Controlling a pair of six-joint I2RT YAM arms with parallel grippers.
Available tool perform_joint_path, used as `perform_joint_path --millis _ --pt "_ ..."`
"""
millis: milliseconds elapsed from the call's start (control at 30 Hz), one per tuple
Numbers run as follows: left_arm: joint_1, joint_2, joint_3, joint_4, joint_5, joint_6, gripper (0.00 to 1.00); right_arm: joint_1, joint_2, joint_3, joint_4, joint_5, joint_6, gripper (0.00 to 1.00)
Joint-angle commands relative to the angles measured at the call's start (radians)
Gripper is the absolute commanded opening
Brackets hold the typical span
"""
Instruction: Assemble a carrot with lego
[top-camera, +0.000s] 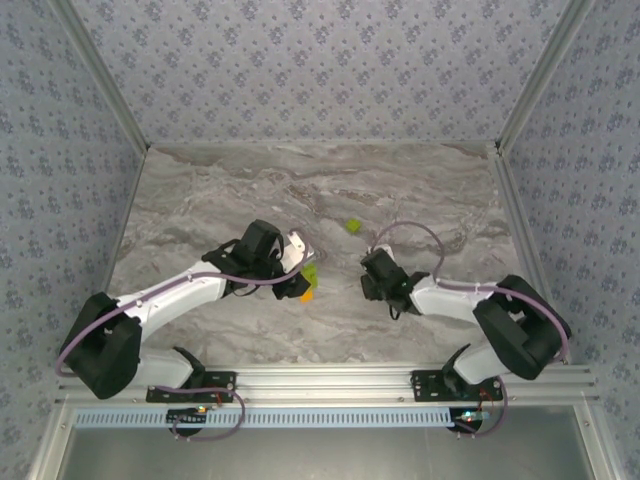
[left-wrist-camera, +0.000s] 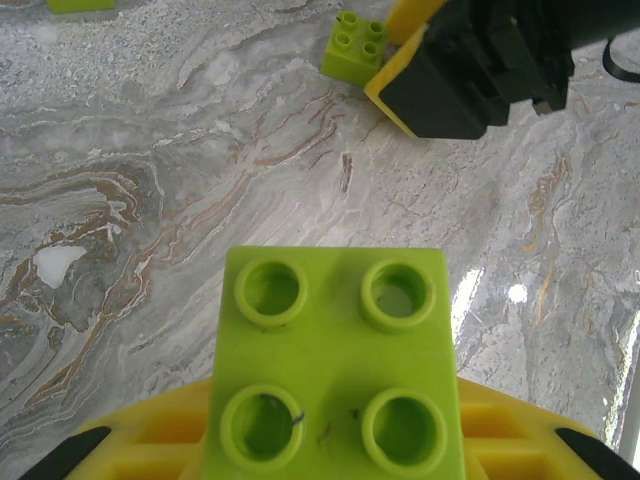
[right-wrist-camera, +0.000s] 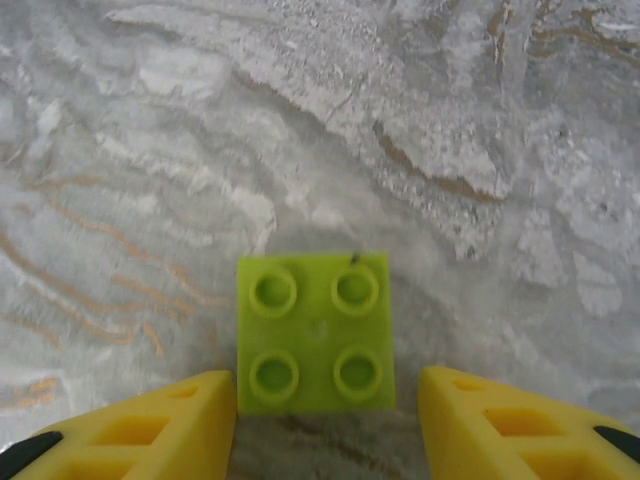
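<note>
The left tool is clamped on the part-built carrot; a lime-green lego brick is seen flat on the surface, just ahead between the right tool's parted fingers, untouched.

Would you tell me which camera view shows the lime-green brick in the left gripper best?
The left wrist view: the lime-green brick sits close up, its four studs sharp, above yellow fingers. The top external view gives a small green patch at the left gripper's tip, an orange brick beside it.

A 4-stud lime-green brick lies between parted yellow fingers.
</note>
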Motion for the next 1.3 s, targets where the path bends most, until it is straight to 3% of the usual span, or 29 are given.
perform_joint_path --millis 0,133,267,467,567,1000,1267 --pt "-0.005 -0.002 0.019 0.020 0.002 -0.007 0.09 0.057 -0.015 -0.136 0.175 0.096 0.025 0.53" --pt "-0.005 -0.003 0.018 0.023 -0.004 -0.007 0.09 0.105 0.052 -0.239 0.405 0.175 -0.013 0.54" --pt "-0.005 -0.004 0.019 0.022 -0.008 -0.008 0.09 0.135 0.210 -0.226 0.522 0.250 -0.040 0.54" --pt "-0.005 -0.009 0.019 0.020 -0.012 -0.010 0.09 0.133 0.430 -0.204 0.675 0.254 -0.029 0.51" --pt "-0.005 -0.006 0.019 0.021 -0.013 -0.008 0.09 0.132 0.464 -0.204 0.699 0.249 -0.027 0.50" --pt "-0.005 -0.007 0.019 0.019 -0.014 -0.010 0.09 0.110 0.397 -0.220 0.683 0.174 -0.048 0.16" --pt "-0.005 -0.009 0.018 0.019 -0.013 -0.010 0.09 0.079 0.003 -0.140 0.246 0.054 -0.062 0.09"
